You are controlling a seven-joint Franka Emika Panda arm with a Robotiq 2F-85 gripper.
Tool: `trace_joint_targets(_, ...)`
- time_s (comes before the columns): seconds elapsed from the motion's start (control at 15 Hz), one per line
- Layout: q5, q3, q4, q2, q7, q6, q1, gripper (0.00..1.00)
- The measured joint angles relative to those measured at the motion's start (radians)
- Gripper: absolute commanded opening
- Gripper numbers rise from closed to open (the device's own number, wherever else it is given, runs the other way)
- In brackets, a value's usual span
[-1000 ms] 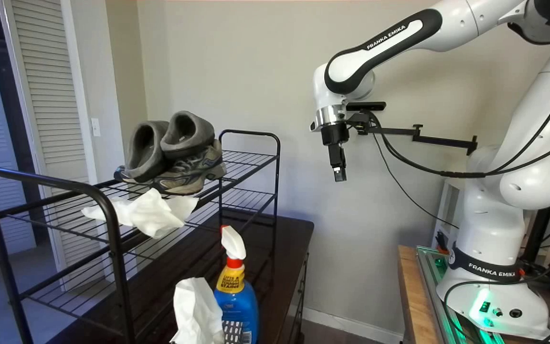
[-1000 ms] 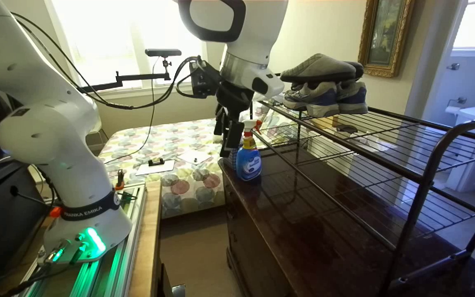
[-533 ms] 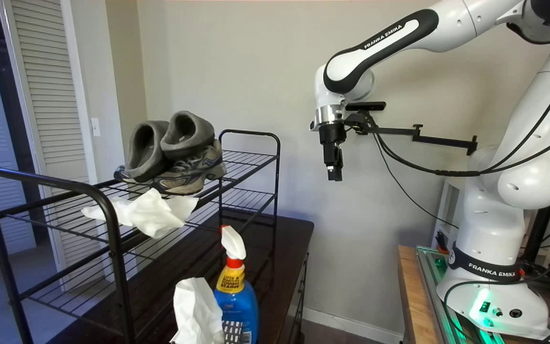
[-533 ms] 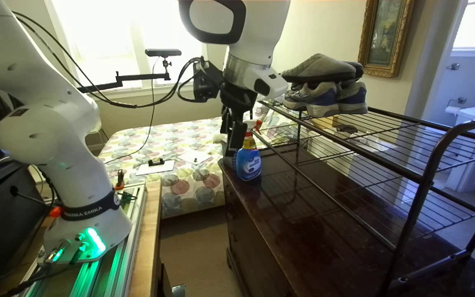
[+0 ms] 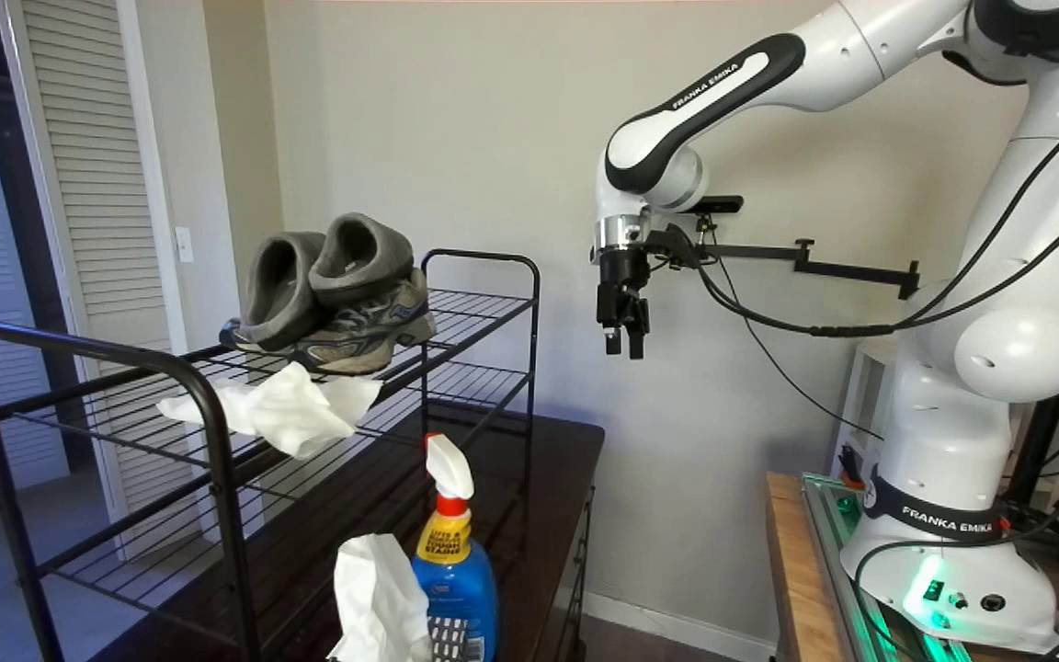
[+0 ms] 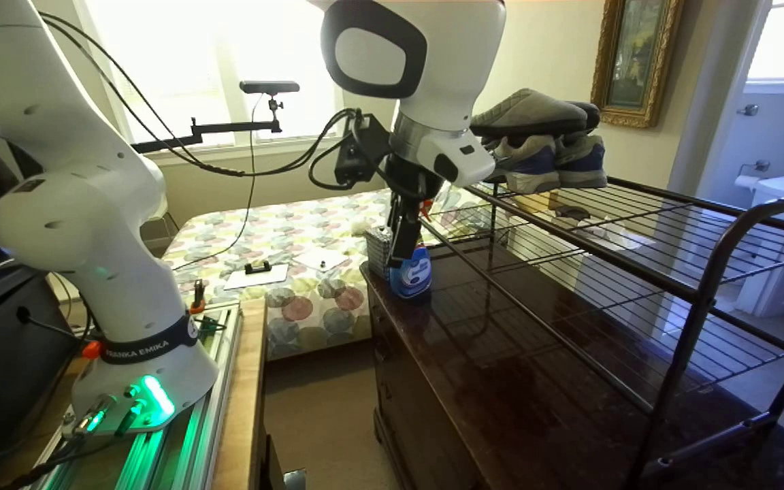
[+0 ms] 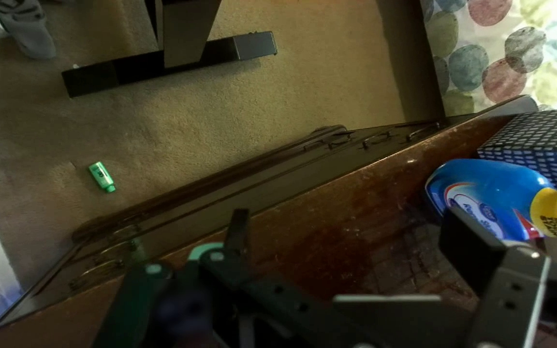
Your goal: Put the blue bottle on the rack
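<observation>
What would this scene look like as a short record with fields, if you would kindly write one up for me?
target: blue bottle, upright on the dark cabinet
beside target: patterned box
goal: rack, black wire
on top tier: grey slippers stacked on sneakers; a white tissue appears to lie there too
tool: open, holding nothing
on carpet: small green container
task status: blue bottle not yet on the rack

You have, in an exterior view: shoes [image 5: 359, 317] on rack [image 5: 231, 515], left; bottle [image 5: 462, 588] on cabinet [image 5: 559, 460], bottom centre.
</observation>
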Motion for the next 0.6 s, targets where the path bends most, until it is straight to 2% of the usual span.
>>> trace_joint_targets(0.6,0.047,0.001,0.059,0.167,0.095,0.003,-0.019,1.0)
